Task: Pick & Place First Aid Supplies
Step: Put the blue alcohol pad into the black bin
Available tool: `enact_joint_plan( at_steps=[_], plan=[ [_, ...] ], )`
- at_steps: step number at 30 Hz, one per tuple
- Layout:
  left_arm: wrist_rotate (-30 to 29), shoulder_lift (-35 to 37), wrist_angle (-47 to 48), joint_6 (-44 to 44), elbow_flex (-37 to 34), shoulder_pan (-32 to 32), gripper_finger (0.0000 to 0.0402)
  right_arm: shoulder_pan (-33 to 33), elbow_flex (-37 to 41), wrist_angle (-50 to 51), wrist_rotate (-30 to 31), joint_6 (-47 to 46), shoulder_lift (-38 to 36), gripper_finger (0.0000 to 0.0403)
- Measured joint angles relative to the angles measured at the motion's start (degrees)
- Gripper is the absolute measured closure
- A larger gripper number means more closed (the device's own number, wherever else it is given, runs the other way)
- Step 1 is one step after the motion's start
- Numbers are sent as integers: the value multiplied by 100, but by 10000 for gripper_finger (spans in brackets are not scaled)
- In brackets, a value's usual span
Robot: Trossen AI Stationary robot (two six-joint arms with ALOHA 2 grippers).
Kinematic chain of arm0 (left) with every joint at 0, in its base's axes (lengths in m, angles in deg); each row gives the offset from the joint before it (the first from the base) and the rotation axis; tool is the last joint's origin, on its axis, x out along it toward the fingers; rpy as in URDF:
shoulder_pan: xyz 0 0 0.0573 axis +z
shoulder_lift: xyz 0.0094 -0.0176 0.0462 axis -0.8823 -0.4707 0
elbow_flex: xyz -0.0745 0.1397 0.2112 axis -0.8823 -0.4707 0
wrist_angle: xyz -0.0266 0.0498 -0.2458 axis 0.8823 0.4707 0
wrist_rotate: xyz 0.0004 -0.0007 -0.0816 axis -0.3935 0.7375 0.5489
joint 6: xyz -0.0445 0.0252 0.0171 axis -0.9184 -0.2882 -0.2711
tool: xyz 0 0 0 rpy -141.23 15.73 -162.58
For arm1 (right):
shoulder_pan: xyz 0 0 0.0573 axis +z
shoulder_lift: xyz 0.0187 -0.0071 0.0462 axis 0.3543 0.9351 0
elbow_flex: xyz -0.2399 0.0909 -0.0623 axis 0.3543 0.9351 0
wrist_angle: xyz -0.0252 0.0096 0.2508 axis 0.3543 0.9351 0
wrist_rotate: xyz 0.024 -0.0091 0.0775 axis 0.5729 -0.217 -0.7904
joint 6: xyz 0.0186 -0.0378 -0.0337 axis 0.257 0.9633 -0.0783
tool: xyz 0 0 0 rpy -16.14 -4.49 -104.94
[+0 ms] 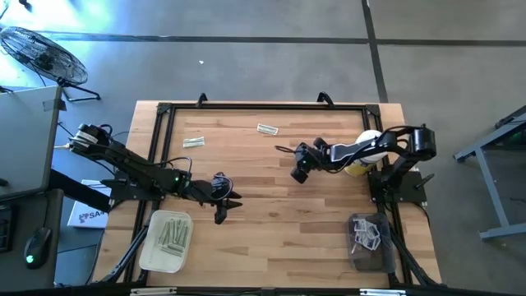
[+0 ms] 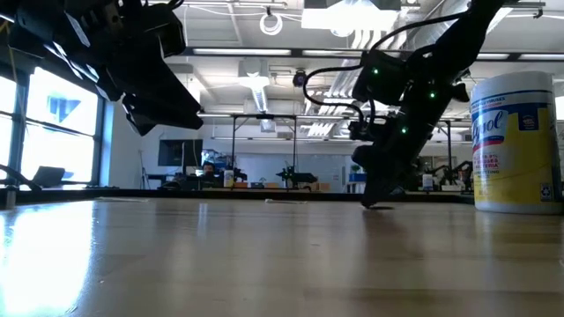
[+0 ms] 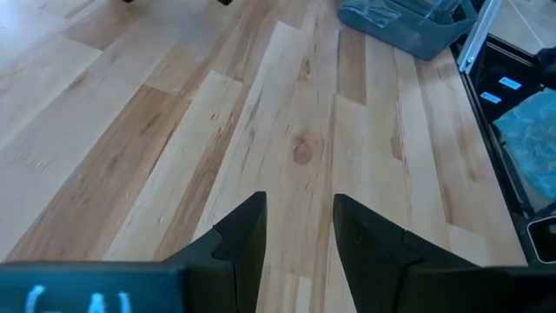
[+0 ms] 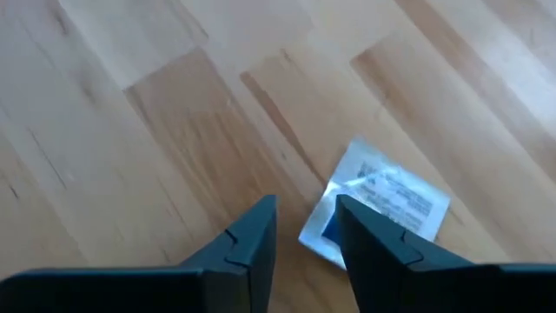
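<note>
The right gripper (image 4: 306, 228), fingers parted, hovers over a white square packet (image 4: 382, 209) lying on the table (image 1: 271, 205), seen only from its wrist; the yellow bottle (image 1: 366, 152) stands nearby. The left gripper (image 3: 300, 230) is open, empty.

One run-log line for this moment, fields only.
left gripper: open, empty, over bare table | right gripper: open, above white square packet | strip packets on table
</note>
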Motion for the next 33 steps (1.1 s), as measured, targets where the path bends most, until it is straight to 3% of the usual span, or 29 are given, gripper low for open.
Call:
enact_joint_plan(
  at_steps=[14,26,33],
  plan=[
    [24,0,-5,0,0,0,269,-24,-22,524,46,210,-9,310],
    [26,0,-15,-104,0,0,269,-62,-31,502,9,189,257,395],
    [20,0,-17,-195,0,0,269,46,-7,492,39,-133,29,401]
  ],
)
